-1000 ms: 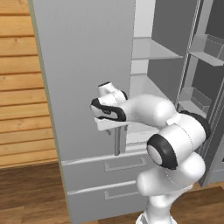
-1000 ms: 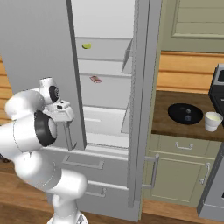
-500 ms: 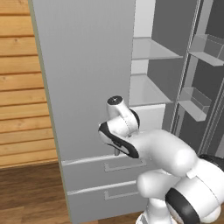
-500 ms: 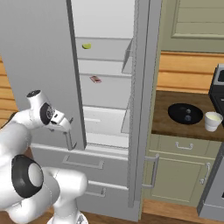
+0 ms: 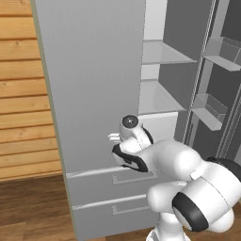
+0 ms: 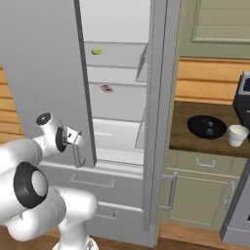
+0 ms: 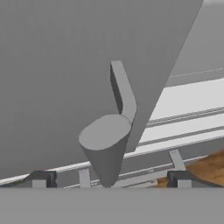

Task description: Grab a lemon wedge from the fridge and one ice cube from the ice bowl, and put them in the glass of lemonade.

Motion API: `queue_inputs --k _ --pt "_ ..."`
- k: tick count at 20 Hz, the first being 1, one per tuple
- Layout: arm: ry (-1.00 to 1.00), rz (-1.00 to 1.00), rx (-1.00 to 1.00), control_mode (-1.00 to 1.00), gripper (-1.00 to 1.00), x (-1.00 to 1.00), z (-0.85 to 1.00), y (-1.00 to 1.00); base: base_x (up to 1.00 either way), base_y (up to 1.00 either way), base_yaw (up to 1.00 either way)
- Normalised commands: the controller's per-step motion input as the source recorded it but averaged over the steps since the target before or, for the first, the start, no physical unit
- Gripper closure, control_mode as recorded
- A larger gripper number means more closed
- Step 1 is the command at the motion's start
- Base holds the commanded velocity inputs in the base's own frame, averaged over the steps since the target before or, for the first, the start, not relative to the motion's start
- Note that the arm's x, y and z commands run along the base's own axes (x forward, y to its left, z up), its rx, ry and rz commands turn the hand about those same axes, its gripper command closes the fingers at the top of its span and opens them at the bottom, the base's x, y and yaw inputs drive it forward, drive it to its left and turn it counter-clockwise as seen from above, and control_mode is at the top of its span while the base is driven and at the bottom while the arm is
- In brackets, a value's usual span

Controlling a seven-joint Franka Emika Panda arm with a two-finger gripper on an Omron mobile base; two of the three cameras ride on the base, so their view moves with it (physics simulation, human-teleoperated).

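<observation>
Fingers (image 7: 111, 177) spread wide, empty, straddling the fridge (image 5: 94, 84) door handle's (image 7: 107, 144) upper end; swung lower since earlier.

Horizontal wood-plank wall (image 5: 23, 94) at my nine o'clock, dark wooden floor (image 5: 33, 207) below, sage-green base cabinets (image 6: 205, 190) under a dark brown countertop (image 6: 183, 127) at my three o'clock, upper cabinet (image 6: 219, 24) above.
</observation>
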Motion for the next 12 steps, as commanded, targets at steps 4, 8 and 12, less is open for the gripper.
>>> queue_inputs --k 4,8,12 --pt "0.00 0.02 0.00 -1.00 -1.00 0.02 -0.14 0.05 0.00 0.00 0.00" --pt "-0.11 0.00 0.00 -1.00 -1.00 0.01 -0.31 0.00 0.00 0.00 0.00" --pt "-0.09 0.00 0.00 -1.00 -1.00 0.36 -0.26 -0.04 0.00 0.00 0.00"
